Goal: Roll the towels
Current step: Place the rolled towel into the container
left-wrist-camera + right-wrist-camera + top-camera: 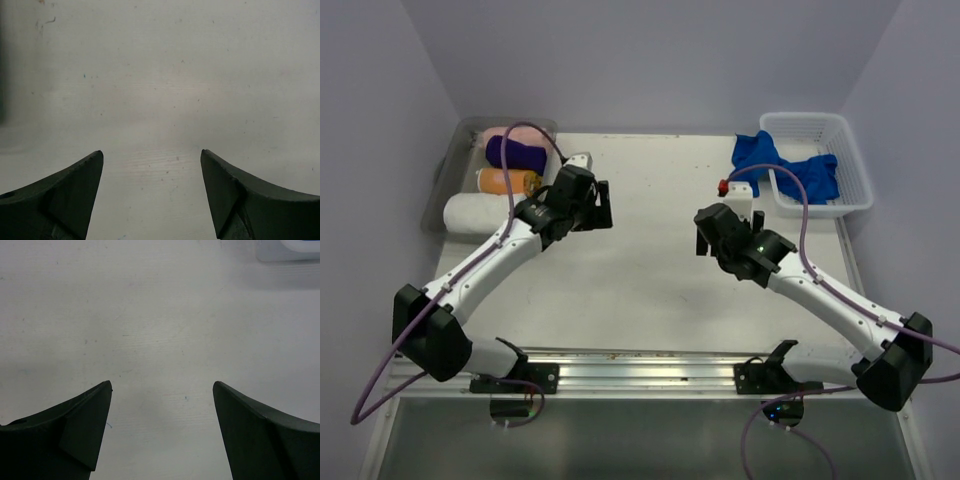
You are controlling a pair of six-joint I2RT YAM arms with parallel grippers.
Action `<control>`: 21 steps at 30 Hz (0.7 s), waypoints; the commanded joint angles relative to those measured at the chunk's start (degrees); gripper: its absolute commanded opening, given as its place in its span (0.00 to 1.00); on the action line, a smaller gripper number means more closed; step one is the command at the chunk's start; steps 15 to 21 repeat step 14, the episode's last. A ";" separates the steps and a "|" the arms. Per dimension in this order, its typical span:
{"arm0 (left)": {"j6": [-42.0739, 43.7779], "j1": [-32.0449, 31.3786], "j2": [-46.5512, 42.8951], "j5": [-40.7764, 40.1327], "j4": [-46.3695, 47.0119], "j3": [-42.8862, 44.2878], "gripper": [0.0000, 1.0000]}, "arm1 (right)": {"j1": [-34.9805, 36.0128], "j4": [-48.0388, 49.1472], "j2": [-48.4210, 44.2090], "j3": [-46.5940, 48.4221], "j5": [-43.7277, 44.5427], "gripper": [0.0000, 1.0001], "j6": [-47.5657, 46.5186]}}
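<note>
Royal blue towels (pixel 758 153) lie crumpled and spill over the left rim of the white lattice basket (pixel 850 165) at the back right. Rolled towels sit in a clear bin (pixel 442 170) at the back left: a dark purple one (pixel 516 154), a peach-orange one (pixel 506 181), a pink one (pixel 500 135) and a white one (pixel 476 212). My left gripper (pixel 602 205) (pixel 152 156) hangs open over bare table just right of the bin. My right gripper (pixel 704 236) (pixel 162 386) is open over bare table, in front of the blue towels. Neither holds anything.
The white table top (pixel 650 260) runs between the two grippers. Grey walls close in on the left, back and right. A metal rail (pixel 640 365) with the arm bases lines the near edge. A pale edge (pixel 290 251) shows at the right wrist view's top right.
</note>
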 commanded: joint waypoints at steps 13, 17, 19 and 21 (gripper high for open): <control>-2.59 -10.26 -2.91 -6.45 4.37 -7.24 0.87 | -0.02 -0.42 -5.07 -3.97 4.46 0.86 4.95; -2.51 -10.26 -2.91 -6.89 4.64 -7.33 0.89 | -0.02 0.11 -5.42 -4.32 4.46 0.86 4.95; -2.51 -10.26 -2.91 -6.89 4.64 -7.33 0.89 | -0.02 0.11 -5.42 -4.32 4.46 0.86 4.95; -2.51 -10.26 -2.91 -6.89 4.64 -7.33 0.89 | -0.02 0.11 -5.42 -4.32 4.46 0.86 4.95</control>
